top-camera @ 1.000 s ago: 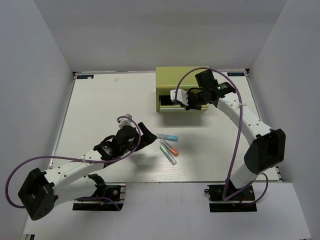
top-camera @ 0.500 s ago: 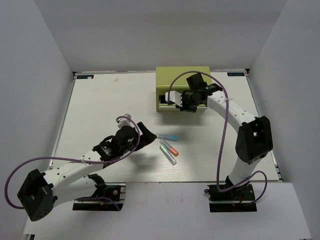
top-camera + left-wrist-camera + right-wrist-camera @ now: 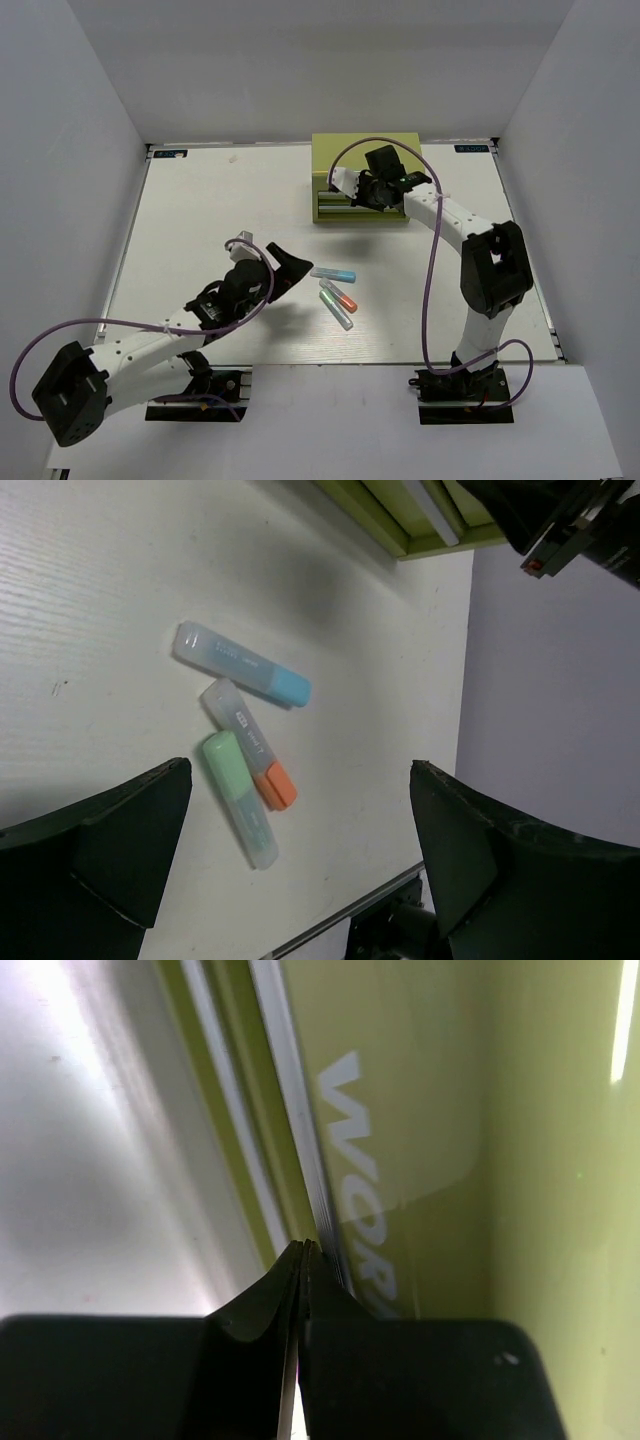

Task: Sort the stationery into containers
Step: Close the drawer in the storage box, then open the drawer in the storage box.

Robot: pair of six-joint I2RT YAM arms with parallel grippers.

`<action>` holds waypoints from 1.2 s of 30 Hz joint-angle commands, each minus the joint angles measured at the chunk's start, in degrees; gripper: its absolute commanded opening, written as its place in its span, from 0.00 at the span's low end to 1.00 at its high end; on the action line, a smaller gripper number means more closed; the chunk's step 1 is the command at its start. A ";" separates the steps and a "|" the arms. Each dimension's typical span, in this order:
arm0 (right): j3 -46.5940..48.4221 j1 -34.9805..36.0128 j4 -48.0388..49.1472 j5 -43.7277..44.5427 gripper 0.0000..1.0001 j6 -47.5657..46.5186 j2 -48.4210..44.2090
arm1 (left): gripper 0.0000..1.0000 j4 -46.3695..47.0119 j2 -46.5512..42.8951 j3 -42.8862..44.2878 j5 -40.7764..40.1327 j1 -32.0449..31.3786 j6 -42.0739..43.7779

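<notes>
My left hand (image 3: 300, 855) is spread wide over the three highlighters (image 3: 250, 745) on the counter (image 3: 100, 600), right hand (image 3: 303, 1260) pinched closed against the green chest (image 3: 420, 1110)

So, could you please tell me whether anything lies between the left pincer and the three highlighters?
Nothing visible does. The open left pincer faces the blue highlighter, the orange highlighter and the green highlighter, with only bare table between them.
</notes>
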 commanded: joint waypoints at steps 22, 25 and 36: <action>-6.33 -1.73 14.48 -7.45 0.28 12.33 -24.14 | 0.40 58.68 49.74 13.75 -8.83 2.04 -8.94; -1.13 -3.22 11.65 -5.42 0.11 14.45 -19.05 | 0.47 63.37 53.81 16.12 -11.28 2.05 -9.56; 8.97 -4.72 6.38 -3.30 0.30 17.54 -7.00 | 0.57 56.52 61.55 27.55 -14.54 3.71 -9.56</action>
